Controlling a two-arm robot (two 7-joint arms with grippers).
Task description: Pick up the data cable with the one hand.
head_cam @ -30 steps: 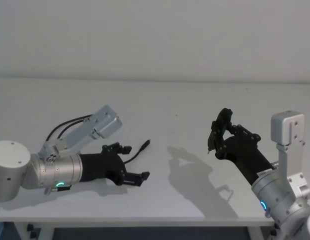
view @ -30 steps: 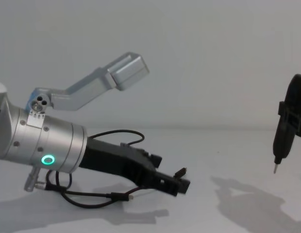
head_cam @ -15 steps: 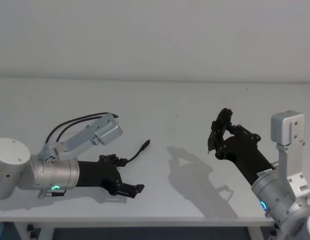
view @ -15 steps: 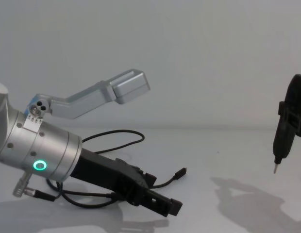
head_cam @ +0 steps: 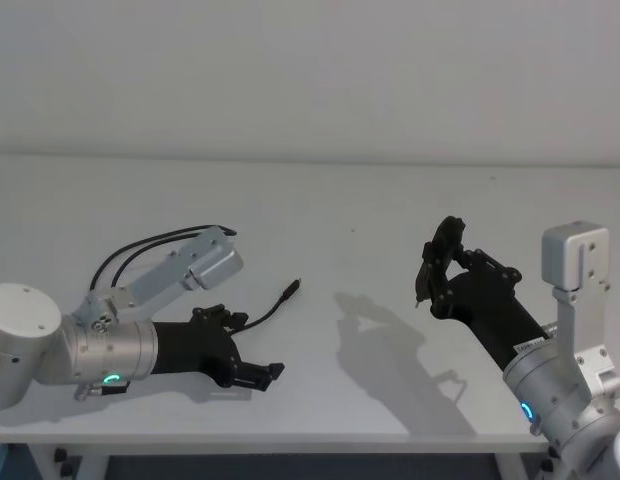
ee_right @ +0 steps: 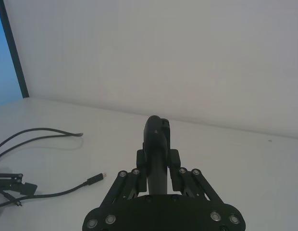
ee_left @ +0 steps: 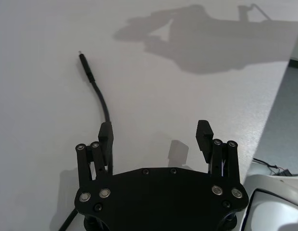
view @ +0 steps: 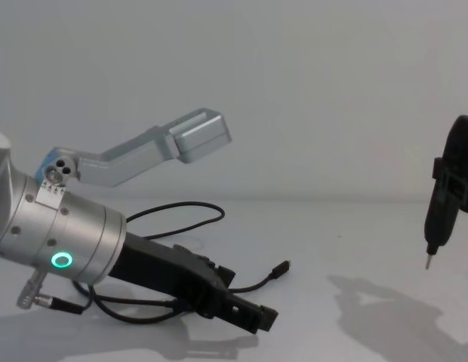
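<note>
The left claw point(ee_left: 155, 127) is hanging spread open, low over the desk point(ee_left: 43, 120), while the data cable point(ee_left: 100, 98) is lying at its edge, not inside the gap; closing here could be nudging it aside. The right claw point(ee_right: 157, 159), well apart, is gripping a black pointed tool point(view: 436, 226).

Table: white tabletop point(head_cam: 350, 200), smooth, matt.
Cable: thin black data cable point(ee_left: 100, 96), matt sheath.
Gripper: black angular left gripper point(ee_left: 155, 130), matt plastic.

Near the desk's front edge, a stretch of the data cable point(head_cam: 275, 303) is hidden beneath the left gripper point(head_cam: 254, 345); contact seemingly cannot be told.
</note>
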